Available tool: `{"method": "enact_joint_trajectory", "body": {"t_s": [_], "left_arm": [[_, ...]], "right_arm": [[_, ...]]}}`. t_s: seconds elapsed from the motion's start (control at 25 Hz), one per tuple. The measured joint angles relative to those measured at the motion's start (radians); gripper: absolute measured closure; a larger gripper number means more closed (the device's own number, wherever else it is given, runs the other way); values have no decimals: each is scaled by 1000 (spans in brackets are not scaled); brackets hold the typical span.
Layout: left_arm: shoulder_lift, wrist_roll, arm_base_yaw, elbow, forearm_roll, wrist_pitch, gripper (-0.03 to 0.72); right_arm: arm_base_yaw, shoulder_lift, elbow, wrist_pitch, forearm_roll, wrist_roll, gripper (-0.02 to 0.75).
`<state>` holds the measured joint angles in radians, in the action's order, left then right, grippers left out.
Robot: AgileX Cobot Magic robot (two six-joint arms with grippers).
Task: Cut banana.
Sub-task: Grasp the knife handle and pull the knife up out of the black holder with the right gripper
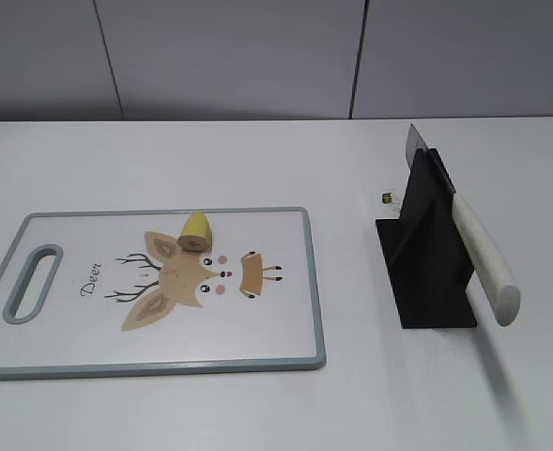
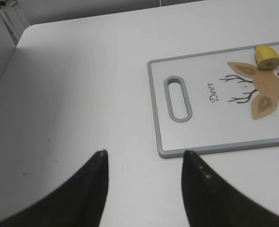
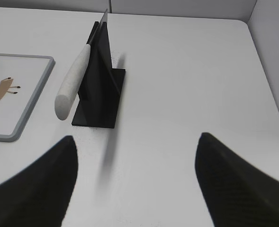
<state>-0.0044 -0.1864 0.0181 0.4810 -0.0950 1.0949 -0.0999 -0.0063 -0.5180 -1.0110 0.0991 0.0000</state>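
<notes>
A short yellow banana piece (image 1: 196,231) lies near the far edge of a white cutting board (image 1: 276,319) with a deer drawing; it also shows in the left wrist view (image 2: 267,56). A knife with a pale handle (image 1: 483,258) rests in a black stand (image 1: 426,254), also seen in the right wrist view (image 3: 73,80). My left gripper (image 2: 144,153) is open and empty over bare table, left of the board's handle slot. My right gripper (image 3: 137,139) is open and empty, in front of and to the right of the knife stand (image 3: 99,94). Neither gripper shows in the exterior view.
The board (image 2: 177,137) has a grey rim and an oval handle slot (image 2: 177,98). A tiny dark object (image 1: 387,197) lies on the white table beside the stand. The table's right edge (image 3: 267,66) meets a grey wall.
</notes>
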Motion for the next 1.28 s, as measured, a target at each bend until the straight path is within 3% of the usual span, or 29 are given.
{"method": "enact_joint_trajectory", "body": {"t_s": [1.28], "left_arm": [[0,0,0,0,0,0,199]], "right_arm": [[0,0,0,0,0,0,156]]}}
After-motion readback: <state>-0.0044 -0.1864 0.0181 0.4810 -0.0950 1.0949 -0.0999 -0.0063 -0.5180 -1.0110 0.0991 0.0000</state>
